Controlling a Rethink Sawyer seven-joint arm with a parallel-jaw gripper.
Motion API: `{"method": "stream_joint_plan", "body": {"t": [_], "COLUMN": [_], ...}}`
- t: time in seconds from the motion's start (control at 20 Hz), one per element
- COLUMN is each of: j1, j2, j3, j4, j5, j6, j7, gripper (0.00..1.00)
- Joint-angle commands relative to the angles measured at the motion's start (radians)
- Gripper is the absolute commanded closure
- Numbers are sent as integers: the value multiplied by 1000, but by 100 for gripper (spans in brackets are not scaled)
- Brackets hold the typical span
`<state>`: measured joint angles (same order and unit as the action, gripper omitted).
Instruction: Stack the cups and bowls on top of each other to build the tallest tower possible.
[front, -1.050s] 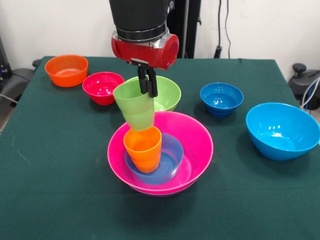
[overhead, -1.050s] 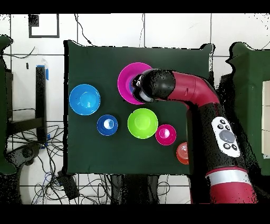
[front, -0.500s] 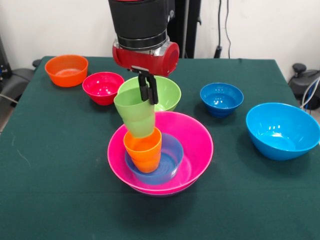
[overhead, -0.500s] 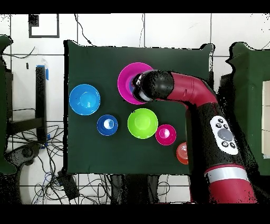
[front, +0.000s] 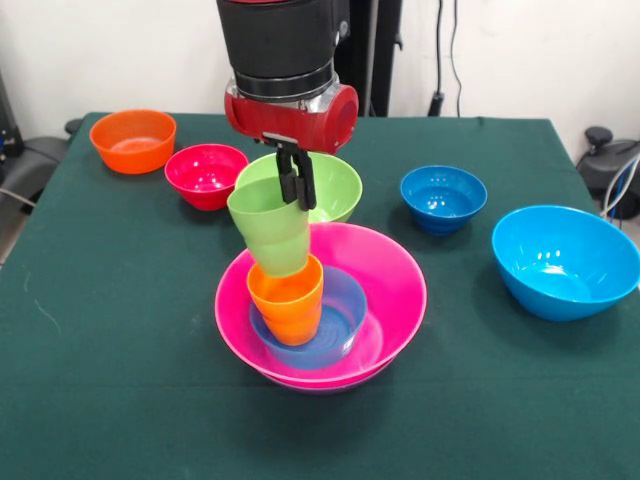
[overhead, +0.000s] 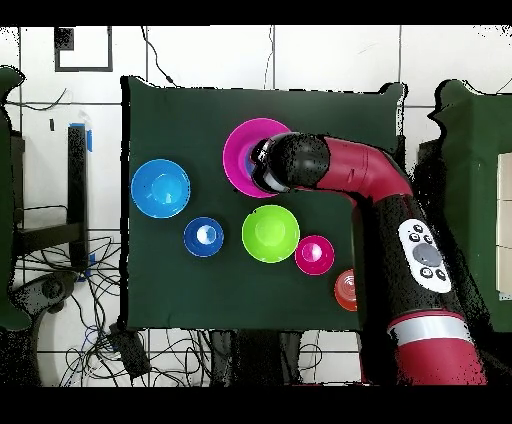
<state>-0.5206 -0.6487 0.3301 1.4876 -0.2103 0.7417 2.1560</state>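
Beneath white walls, green tablecloth (front: 120, 330), bowls (front: 565, 262).

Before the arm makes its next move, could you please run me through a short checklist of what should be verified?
1. Gripper shut on the light green cup at its rim: ok.
2. Green cup's base inside the orange cup: ok, partly in.
3. Green cup upright: not ok, it leans.
4. Orange cup standing in the light-blue bowl, inside the pink bowl: ok.
5. Green cup fully seated: not ok.
6. Lime green bowl behind clear of the gripper: ok.
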Motion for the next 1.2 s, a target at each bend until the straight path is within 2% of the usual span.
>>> {"method": "stream_joint_plan", "body": {"t": [0.05,1.2], "j1": [26,21], "j2": [33,87], "j3": [32,43], "j4": [13,-35], "j5": [-45,-61], "j6": [-55,-88], "j7": [-42,-61], "gripper": [100,100]}}
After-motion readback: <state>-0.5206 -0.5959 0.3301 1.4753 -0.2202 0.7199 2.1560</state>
